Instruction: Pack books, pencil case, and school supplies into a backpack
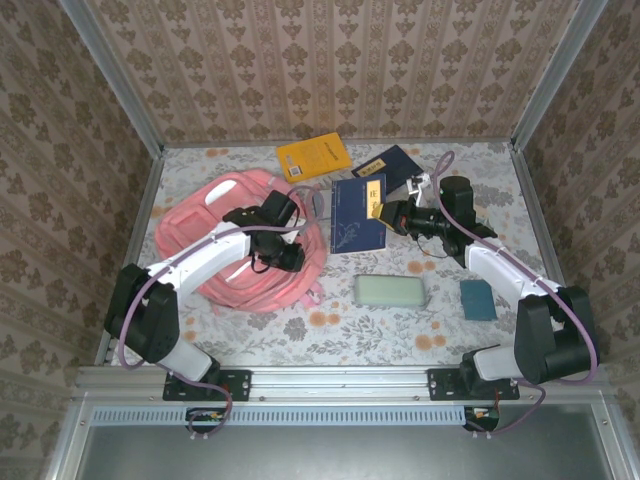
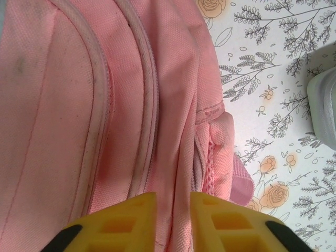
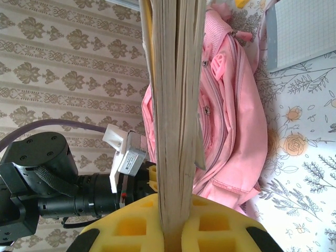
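Nearest the arm bases, the mint-green pencil case (image 1: 392,291) lies flat on the flowered table (image 1: 330,330), with a small teal piece (image 1: 478,299) well apart to its right. Just beyond, the left arm reaches forward and to the right from its base, its white link laid over the pink backpack (image 1: 235,250), which sprawls on the left half of the table. The left gripper (image 2: 173,205) is bent down at the bag's right edge; its yellow fingers (image 2: 134,218) are drawn narrow and stand either side of a ridge of pink fabric beside the seams. The right arm angles forward and leftward towards the middle, wrist turned sideways. The right gripper (image 3: 176,202) is clamped on the right edge of a dark navy book (image 1: 358,215), whose page block runs straight up between the pads, and the book is held just right of the backpack. Farther back, a yellow-orange book (image 1: 314,157) and another navy book (image 1: 393,163) lie near the far wall.
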Controlling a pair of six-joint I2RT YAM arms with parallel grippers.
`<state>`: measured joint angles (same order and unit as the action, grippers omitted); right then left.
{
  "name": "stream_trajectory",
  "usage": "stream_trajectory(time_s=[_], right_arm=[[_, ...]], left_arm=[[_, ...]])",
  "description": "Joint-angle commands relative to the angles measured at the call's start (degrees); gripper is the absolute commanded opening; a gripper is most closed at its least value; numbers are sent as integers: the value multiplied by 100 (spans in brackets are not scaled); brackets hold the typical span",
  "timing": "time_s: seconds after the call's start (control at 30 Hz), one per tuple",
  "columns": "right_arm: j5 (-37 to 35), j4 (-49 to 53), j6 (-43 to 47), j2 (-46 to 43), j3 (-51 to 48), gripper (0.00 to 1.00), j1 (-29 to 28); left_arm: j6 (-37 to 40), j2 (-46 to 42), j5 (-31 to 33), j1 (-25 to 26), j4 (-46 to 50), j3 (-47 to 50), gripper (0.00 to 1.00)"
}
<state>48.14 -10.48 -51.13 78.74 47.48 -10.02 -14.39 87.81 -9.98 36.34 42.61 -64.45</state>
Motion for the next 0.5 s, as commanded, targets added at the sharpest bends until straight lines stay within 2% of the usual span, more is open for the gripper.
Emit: stream_trajectory(time_s=[0.0, 0.23, 0.33, 0.47], right_arm=[[-26, -245, -18, -104, -37, 0, -32], [-24, -296, -24, -52, -18, 0, -42], [-15, -297, -33, -43, 0, 0, -54], [-17, -292, -36, -52, -2, 0, -75]], left_arm=[[69, -93, -151, 55, 124, 145, 30], [115, -178, -162, 86, 212, 347, 27], [104, -192, -132, 93, 224, 360, 15], [101, -295, -33, 90, 271, 251, 10]])
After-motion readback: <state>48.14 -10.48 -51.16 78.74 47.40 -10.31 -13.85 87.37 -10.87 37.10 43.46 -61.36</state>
